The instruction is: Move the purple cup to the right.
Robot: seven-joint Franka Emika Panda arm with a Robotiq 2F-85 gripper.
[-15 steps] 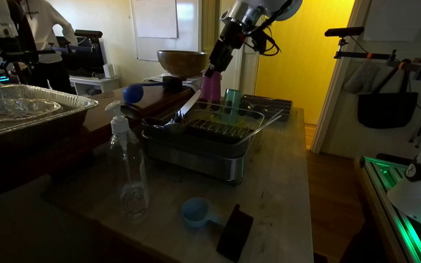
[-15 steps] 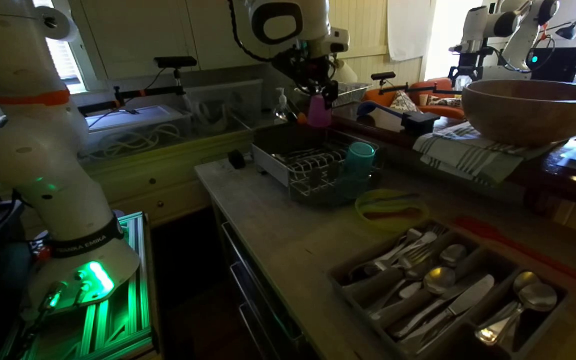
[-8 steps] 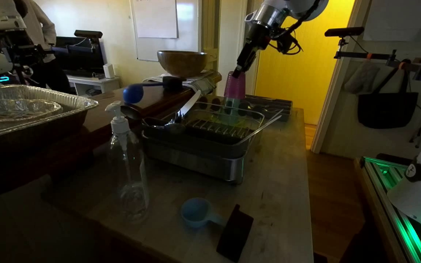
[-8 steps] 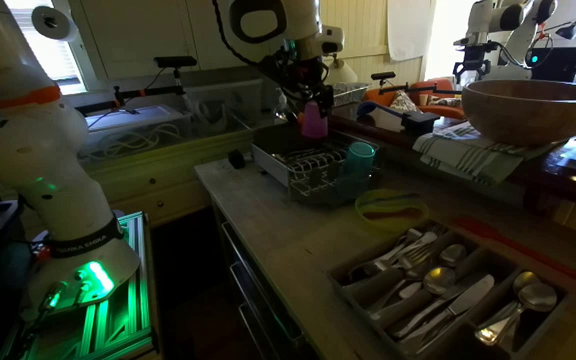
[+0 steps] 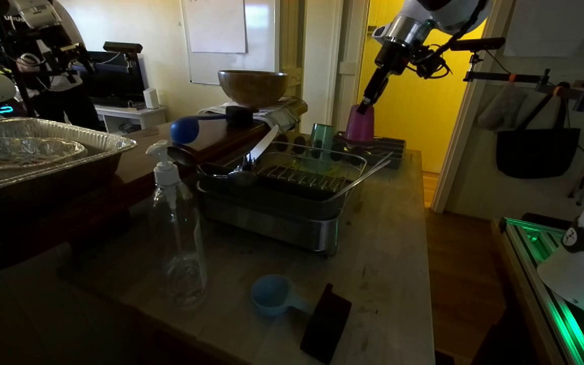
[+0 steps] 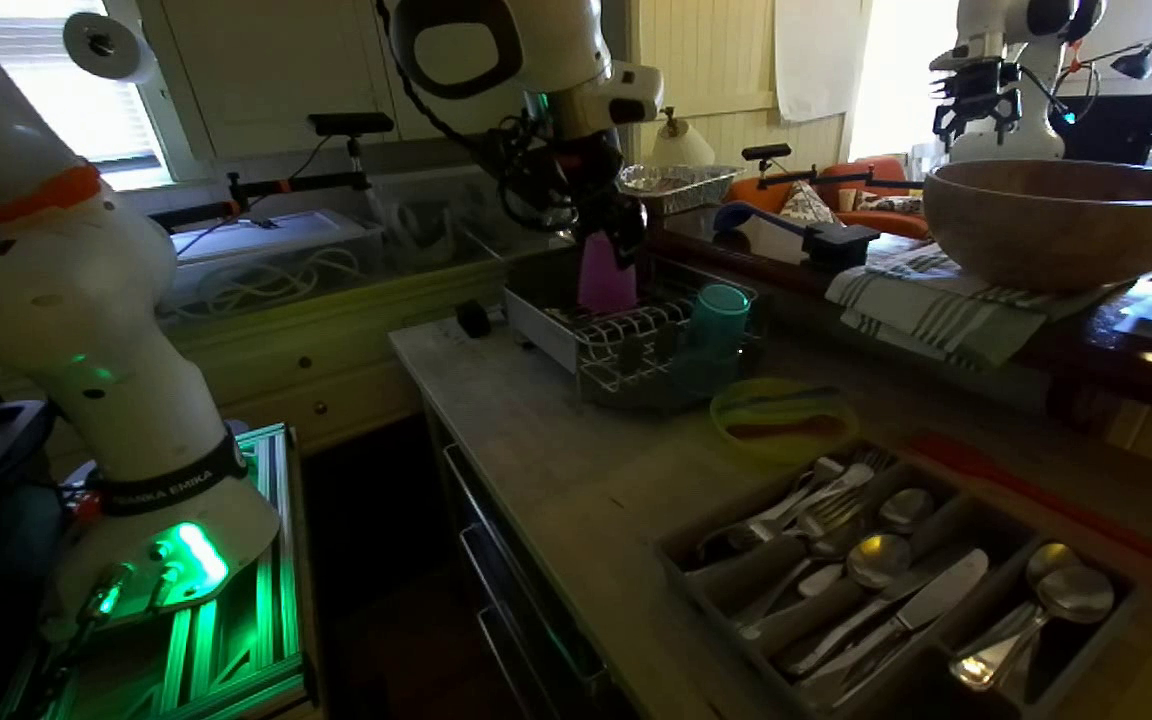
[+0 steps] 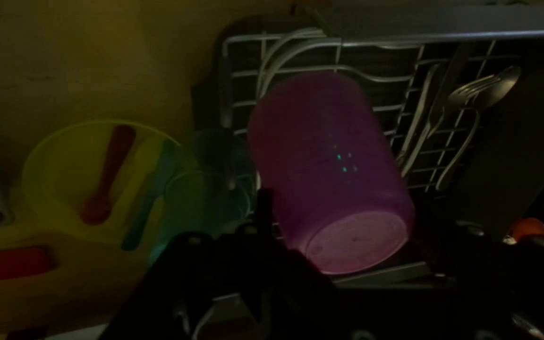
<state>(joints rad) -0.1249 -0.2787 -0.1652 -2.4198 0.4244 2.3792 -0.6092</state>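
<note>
I have purple cup (image 7: 333, 174) base-up, above dish rack (image 5: 271, 222); end effector (image 5: 365, 105) closed on it near base. Carry step in hand, I judge; next: shift right, lower, release gently.

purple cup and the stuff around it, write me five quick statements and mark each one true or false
1. The gripper holds the purple cup with its base up. True.
2. The pump bottle lies on its side. False: the pump bottle stands upright.
3. The wooden bowl sits on a striped cloth. True.
4. In the wrist view, the purple cup hides part of the wire rack. True.
5. The light-blue scoop is inside the wire rack. False: the light-blue scoop lies on the counter, outside the wire rack.
</note>
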